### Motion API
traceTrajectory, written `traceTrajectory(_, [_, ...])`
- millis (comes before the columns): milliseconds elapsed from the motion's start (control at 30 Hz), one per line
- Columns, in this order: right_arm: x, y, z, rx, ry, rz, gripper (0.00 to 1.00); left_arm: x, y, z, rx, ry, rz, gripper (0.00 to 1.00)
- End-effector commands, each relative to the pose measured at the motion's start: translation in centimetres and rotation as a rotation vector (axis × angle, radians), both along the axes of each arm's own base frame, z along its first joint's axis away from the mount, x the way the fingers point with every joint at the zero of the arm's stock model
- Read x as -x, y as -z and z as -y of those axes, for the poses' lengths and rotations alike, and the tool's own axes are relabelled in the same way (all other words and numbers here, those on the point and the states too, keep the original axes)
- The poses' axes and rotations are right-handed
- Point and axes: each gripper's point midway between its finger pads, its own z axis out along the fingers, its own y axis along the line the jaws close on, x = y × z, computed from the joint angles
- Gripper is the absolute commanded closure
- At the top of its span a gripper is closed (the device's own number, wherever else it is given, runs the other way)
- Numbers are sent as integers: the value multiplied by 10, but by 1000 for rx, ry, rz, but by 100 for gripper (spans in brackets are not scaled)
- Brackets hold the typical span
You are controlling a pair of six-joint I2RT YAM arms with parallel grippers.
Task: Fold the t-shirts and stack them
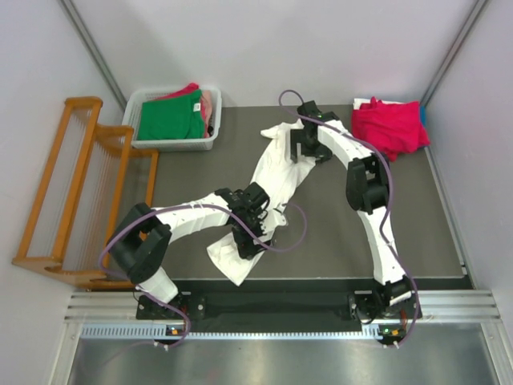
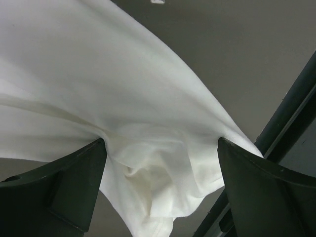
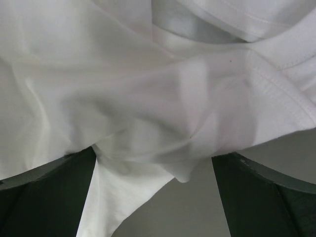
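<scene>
Far left, on the edge of the dark surface [image 1: 345, 241]: orange wooden rack [image 1: 70, 188], close to the wall. Just right of it, at the surface's far left corner: white slatted basket [image 1: 173, 145], holding a folded green t-shirt [image 1: 170, 118], with a pinkish-red t-shirt [image 1: 189, 90] showing behind and beside the green.

Toward the middle: white t-shirt [image 1: 276, 172], crumpled into a long slanting band from the near edge by the left arm up to the far side, right of centre.

Left claw [image 1: 243, 241] down on the near end of that band, spread wide. From its wrist camera: white cloth bunched and drawn taut between the two dark fingers [image 2: 74, 177], touching both, not pinched.

Right claw [image 1: 300, 148] over the far end, likewise spread wide. From its wrist camera: folds and a stitched hem lying across the gap between the fingers [image 3: 54, 197], grey surface visible below.

Far right corner: crimson t-shirts [image 1: 389, 127] in a loose heap, number unclear, well apart from both claws.
</scene>
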Motion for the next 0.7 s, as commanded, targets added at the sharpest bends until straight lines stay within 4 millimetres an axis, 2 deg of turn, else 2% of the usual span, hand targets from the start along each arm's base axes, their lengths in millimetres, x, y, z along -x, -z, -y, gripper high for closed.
traceTrajectory(0, [-41,-5,14,19,31,114,0,1,-11,13,56,-9,-15,3])
traceTrajectory(100, [-45,-12,8,-18,17,135,0,0,-11,13,53,-15,-19,3])
traceTrajectory(133, [-41,-8,6,-20,8,123,0,-1,-10,12,45,-15,-12,3])
traceTrajectory(200, [-37,-13,1,-35,-22,131,0,-2,-10,10,37,-12,-2,3])
traceTrajectory(233, [-28,-4,0,-24,-35,104,0,-3,-10,9,32,-9,8,3])
traceTrajectory(300, [-18,-10,2,-10,-49,102,0,-6,-12,7,26,-12,21,3])
traceTrajectory(333, [-3,2,4,11,-55,59,0,-8,-13,7,22,-14,30,3])
traceTrajectory(367, [2,-9,7,29,-51,72,0,-13,-15,5,10,-22,54,3])
traceTrajectory(400, [7,-10,9,42,-46,75,0,-17,-20,3,17,-35,72,3])
traceTrajectory(433, [23,-1,10,70,-53,52,0,-21,-23,1,23,-53,80,2])
traceTrajectory(467, [25,-22,12,84,-41,100,0,-25,-27,-1,36,-70,86,2])
traceTrajectory(533, [37,-31,8,108,-53,122,0,-40,-34,-16,72,-156,75,2])
traceTrajectory(567, [39,-50,7,120,-54,160,0,-46,-37,-23,91,-190,57,2])
traceTrajectory(600, [43,-57,6,134,-62,171,0,-58,-41,-40,138,-269,22,2])
traceTrajectory(633, [49,-62,-1,151,-83,179,0,-63,-42,-51,148,-297,16,2])
traceTrajectory(667, [51,-72,0,168,-87,199,0,-64,-38,-63,143,-325,2,2])
